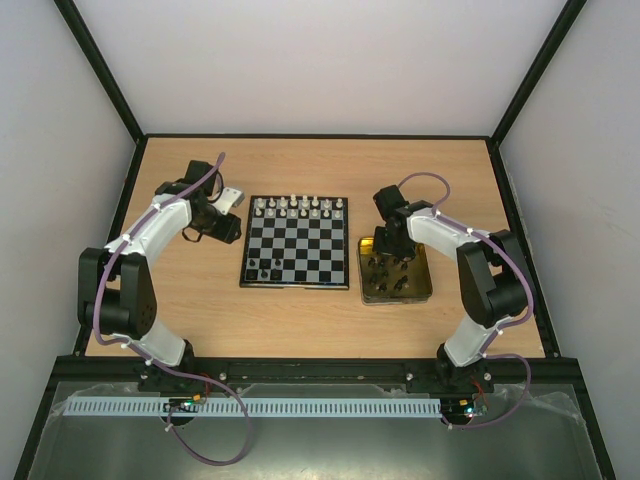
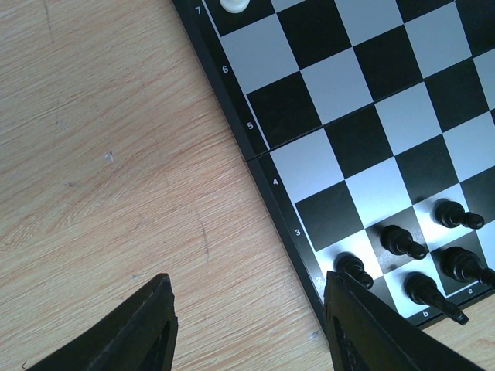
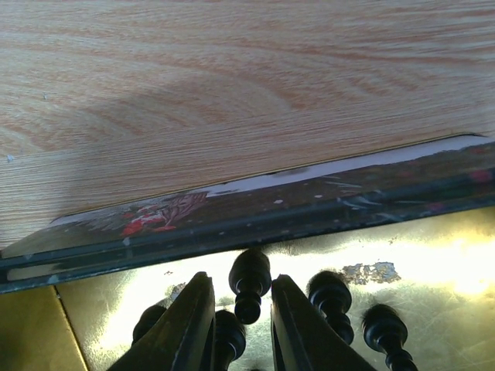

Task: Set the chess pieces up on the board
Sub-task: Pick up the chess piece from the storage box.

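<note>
The board (image 1: 300, 250) lies mid-table, white chess pieces (image 1: 300, 207) lined along its far edge and a few black ones (image 1: 263, 268) at its near left corner. My left gripper (image 1: 236, 214) hovers open over bare wood beside the board's left rim (image 2: 263, 166), nothing between its fingers (image 2: 247, 282); several black pieces (image 2: 402, 241) stand just right of it. My right gripper (image 1: 390, 262) is down in the yellow-lined tin (image 1: 430, 285). Its fingers (image 3: 241, 278) closely flank one black piece (image 3: 249, 280), with a thin gap on the left side.
More black pieces (image 3: 332, 297) stand in the tin on both sides of the right fingers, close to its far wall (image 3: 309, 209). The tin sits right beside the board's right edge. One white piece (image 2: 234, 5) shows at the top of the left wrist view.
</note>
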Available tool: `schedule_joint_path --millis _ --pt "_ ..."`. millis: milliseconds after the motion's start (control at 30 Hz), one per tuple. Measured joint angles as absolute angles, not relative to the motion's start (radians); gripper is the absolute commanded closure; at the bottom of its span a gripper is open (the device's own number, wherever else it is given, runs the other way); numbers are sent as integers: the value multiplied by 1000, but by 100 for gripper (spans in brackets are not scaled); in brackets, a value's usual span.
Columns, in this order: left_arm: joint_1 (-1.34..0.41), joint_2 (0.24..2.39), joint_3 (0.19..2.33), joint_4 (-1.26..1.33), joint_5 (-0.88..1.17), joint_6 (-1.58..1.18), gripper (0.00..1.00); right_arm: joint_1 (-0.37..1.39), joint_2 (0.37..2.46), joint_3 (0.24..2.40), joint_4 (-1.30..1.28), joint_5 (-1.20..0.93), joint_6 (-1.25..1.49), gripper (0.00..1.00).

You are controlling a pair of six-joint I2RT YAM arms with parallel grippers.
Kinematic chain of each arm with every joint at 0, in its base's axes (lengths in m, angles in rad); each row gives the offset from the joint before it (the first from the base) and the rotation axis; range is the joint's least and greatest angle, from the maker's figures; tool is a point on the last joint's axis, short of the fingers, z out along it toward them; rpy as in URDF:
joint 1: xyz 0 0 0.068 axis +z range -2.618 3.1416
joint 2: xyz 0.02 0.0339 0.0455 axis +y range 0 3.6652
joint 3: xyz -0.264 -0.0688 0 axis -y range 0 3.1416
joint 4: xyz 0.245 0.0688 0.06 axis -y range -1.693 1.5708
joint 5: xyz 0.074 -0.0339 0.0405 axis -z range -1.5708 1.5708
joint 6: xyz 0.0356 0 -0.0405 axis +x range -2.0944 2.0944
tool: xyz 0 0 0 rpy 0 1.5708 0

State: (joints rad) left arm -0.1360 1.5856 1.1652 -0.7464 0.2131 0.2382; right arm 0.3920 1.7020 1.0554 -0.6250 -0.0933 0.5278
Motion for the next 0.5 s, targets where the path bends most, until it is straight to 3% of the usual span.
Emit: schedule_joint_path --millis 500 --pt "-136 1585 1165 -746 213 239 46 392 1702 1044 -618 -92 527 82"
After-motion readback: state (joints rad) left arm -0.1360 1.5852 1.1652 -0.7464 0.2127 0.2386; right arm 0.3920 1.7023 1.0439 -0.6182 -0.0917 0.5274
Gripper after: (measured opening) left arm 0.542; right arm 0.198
